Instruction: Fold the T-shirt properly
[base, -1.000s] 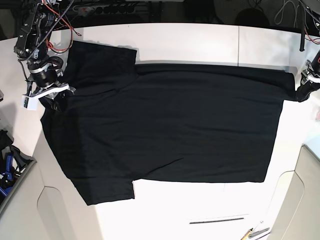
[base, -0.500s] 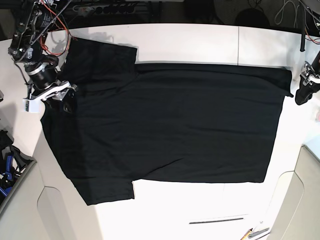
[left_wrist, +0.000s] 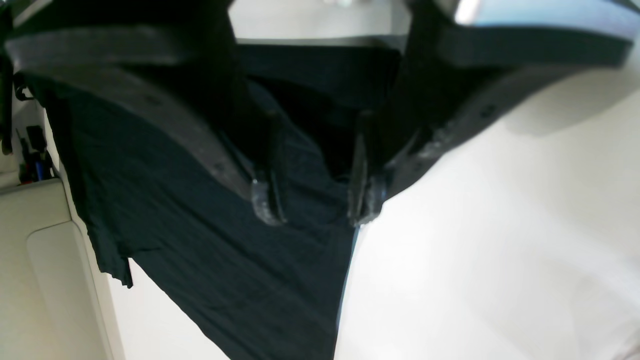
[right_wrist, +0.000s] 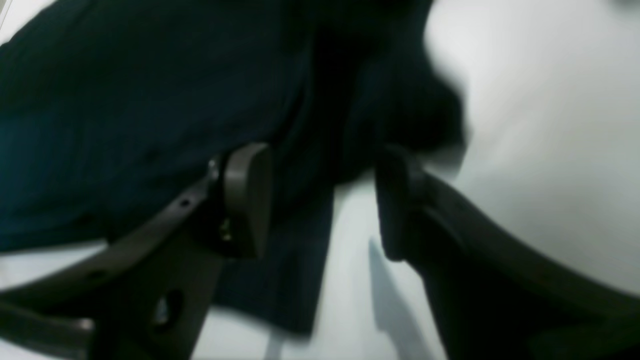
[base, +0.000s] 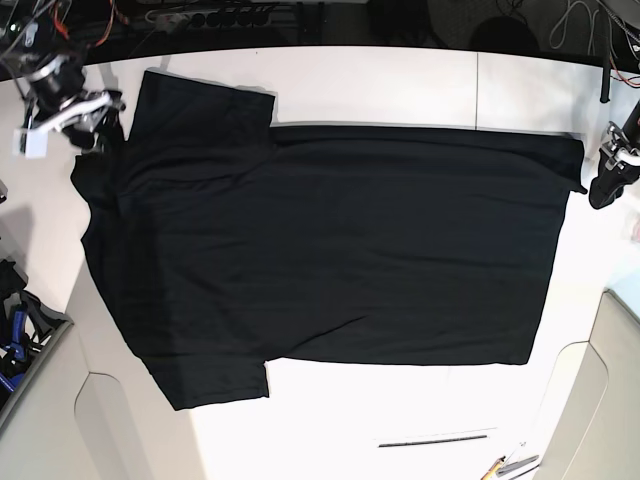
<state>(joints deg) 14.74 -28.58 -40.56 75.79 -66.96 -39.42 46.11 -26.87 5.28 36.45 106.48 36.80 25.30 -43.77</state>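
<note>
The black T-shirt (base: 340, 250) lies spread flat on the white table (base: 380, 70), plain side up, sleeves at the view's left and hem at its right. My right gripper (base: 88, 125) hovers open at the far-left corner, by the upper sleeve. In the right wrist view its fingers (right_wrist: 247, 200) stand wide apart above the T-shirt's edge (right_wrist: 125, 100), holding nothing. My left gripper (base: 603, 190) sits just off the hem's far corner. In the left wrist view the left gripper (left_wrist: 317, 205) is open over the T-shirt's hem (left_wrist: 200, 240), empty.
Beige bins (base: 40, 400) flank the table's near corners at left and right (base: 610, 380). A thin dark rod (base: 435, 440) and pens (base: 510, 465) lie near the front edge. Cables and a power strip (base: 220, 15) run along the back. Blue items (base: 15, 340) sit at the left.
Both grippers have opened and let go of the T-shirt. The right gripper has pulled back toward the table's far-left corner. The hem corner by the left gripper is still creased.
</note>
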